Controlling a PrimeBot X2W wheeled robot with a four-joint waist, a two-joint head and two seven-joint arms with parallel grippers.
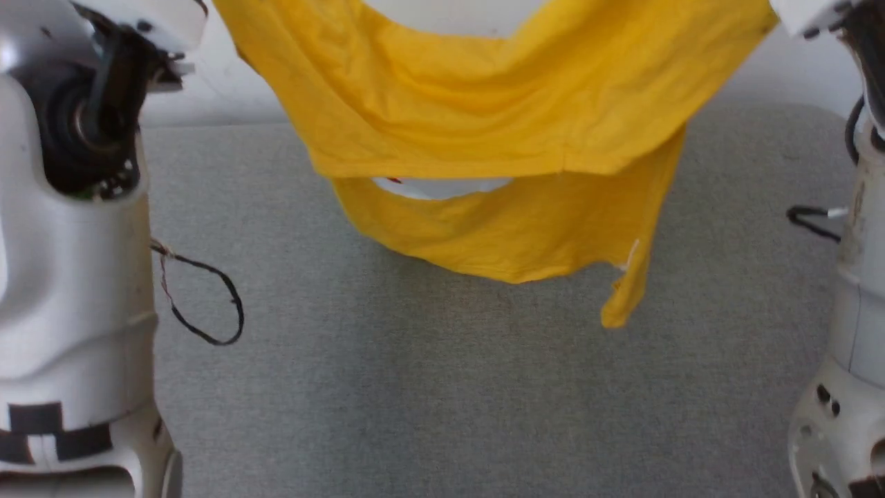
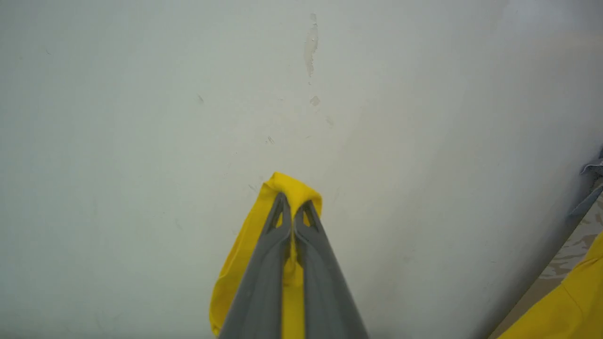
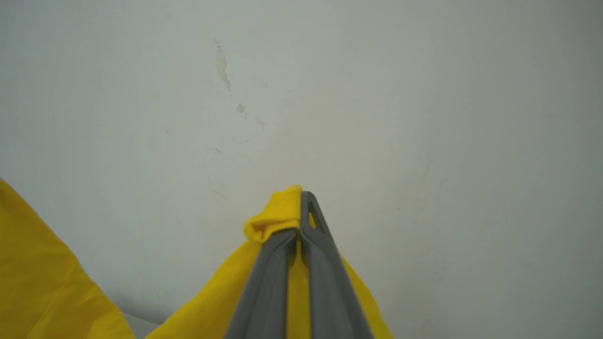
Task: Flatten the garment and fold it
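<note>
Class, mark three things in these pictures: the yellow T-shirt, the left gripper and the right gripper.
yellow T-shirt [image 1: 484, 104], head view, middle of the hanging cloth.
left gripper [image 2: 293, 202], left wrist view, between its fingertips.
right gripper [image 3: 298, 219], right wrist view, between its fingertips.

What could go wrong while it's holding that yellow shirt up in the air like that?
Two things, I'd guess. The left gripper and right gripper each pinch just a small bunch of the garment, so a tug might pull the cloth free. The shirt also sags in the middle, with one corner dangling lower than the rest above the grey surface; laid down like this, it would likely land creased rather than flat.
</note>
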